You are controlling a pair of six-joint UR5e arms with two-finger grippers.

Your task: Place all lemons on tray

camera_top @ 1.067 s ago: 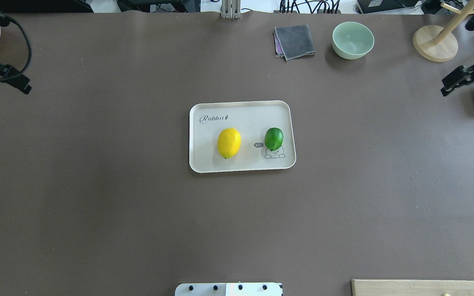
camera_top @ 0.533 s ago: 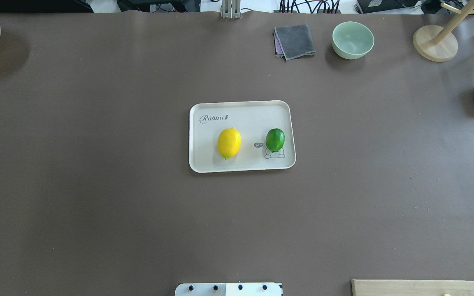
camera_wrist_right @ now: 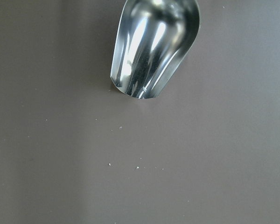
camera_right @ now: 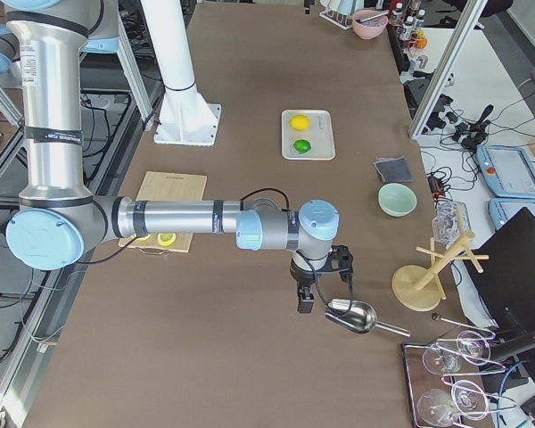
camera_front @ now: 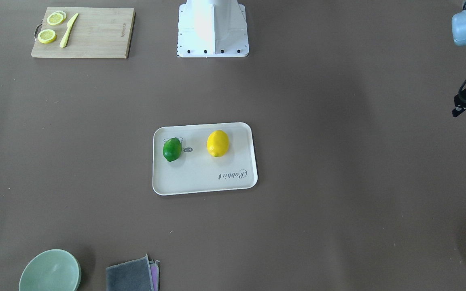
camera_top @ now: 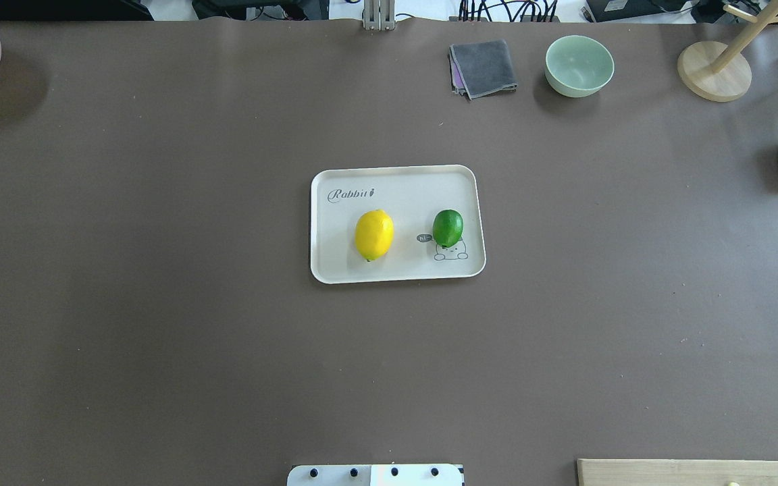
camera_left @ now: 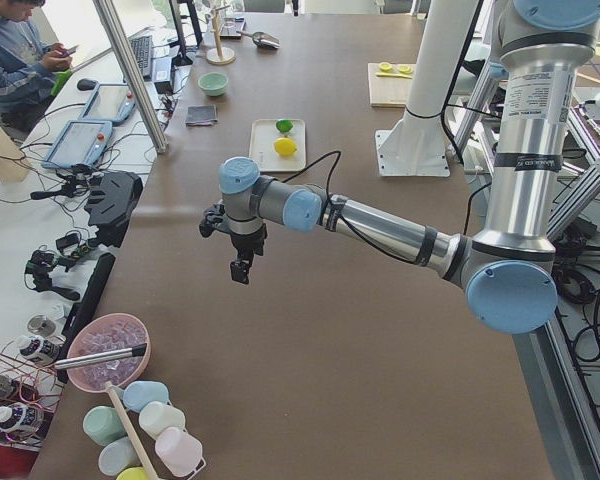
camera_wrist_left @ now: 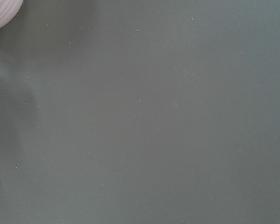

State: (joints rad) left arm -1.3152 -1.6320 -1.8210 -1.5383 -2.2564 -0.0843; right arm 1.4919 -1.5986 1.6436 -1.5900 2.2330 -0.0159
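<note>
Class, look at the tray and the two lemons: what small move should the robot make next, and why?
Probably none; leave both arms parked. The yellow lemon and green lemon both lie inside the rim of the tray, apart, and no other whole lemon shows. The left gripper and right gripper hang far off at the ends of the table.

Yellow lemon (camera_top: 374, 234) and green lemon (camera_top: 448, 227) on cream tray (camera_top: 396, 179)
</note>
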